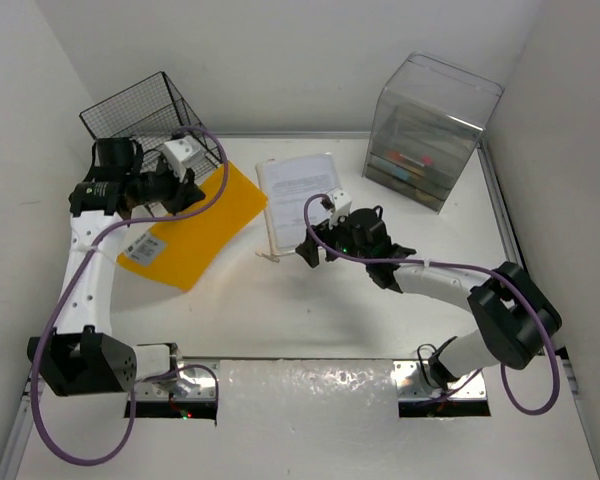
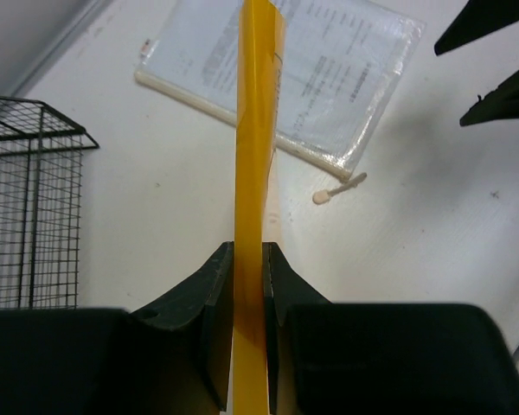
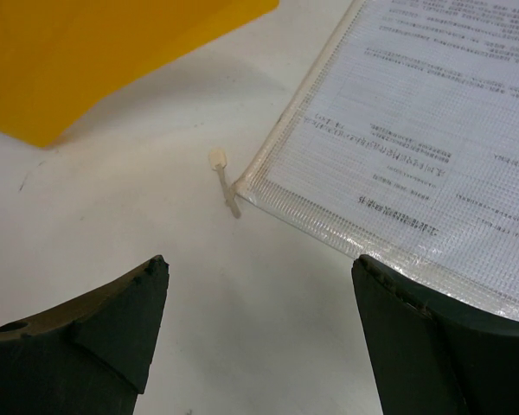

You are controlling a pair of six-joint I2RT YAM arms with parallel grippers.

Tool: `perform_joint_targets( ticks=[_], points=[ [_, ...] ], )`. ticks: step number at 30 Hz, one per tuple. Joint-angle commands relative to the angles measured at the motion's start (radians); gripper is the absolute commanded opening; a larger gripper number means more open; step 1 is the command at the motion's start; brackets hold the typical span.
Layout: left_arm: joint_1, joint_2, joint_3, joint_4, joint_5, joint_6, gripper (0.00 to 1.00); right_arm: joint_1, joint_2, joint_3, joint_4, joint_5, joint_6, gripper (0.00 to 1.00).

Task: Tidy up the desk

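Stretching wide beneath both my arms is the white bench [image 1: 310, 310], rimmed by thin silver rails and carrying everything else. At its far right corner stands a clear plastic drawer box [image 1: 432, 130], with coloured things dimly visible in its drawers. At the far left corner sits a black wire rack [image 1: 145, 115]. Just beside the rack is a yellow envelope [image 1: 195, 225] with a white label toward its near-left end. My left claw [image 2: 249, 259] pinches its far edge, both fingers flat against the sheet, which runs edge-on away from me in the left wrist view. To its right, around the middle of the bench, lies a clear mesh pouch [image 1: 300, 185] holding a printed sheet. My right claw [image 3: 259, 277] hangs spread wide above bare bench just short of the pouch's near-left corner, gripping nothing. Smallest is the pale zip pull [image 3: 223, 180], sticking out from that corner onto the bench, between pouch and envelope.
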Motion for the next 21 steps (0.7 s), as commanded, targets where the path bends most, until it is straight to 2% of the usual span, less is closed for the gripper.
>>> perform_joint_targets(
  ticks=[1,10,17,21],
  points=[
    [0.010,-0.061,0.044,0.117,0.027,-0.106,0.00,-0.006,-0.038,-0.009,0.024,-0.010,-0.011,0.84],
    [0.010,-0.138,0.035,0.383,-0.052,-0.286,0.00,-0.009,-0.047,-0.036,0.041,-0.016,-0.013,0.84],
    [0.010,-0.136,0.031,0.466,-0.051,-0.336,0.00,-0.012,-0.055,-0.052,0.045,-0.042,-0.025,0.84],
    [0.011,-0.133,0.036,0.481,0.010,-0.379,0.00,-0.027,-0.047,-0.044,0.064,-0.117,-0.020,0.85]
  ],
)
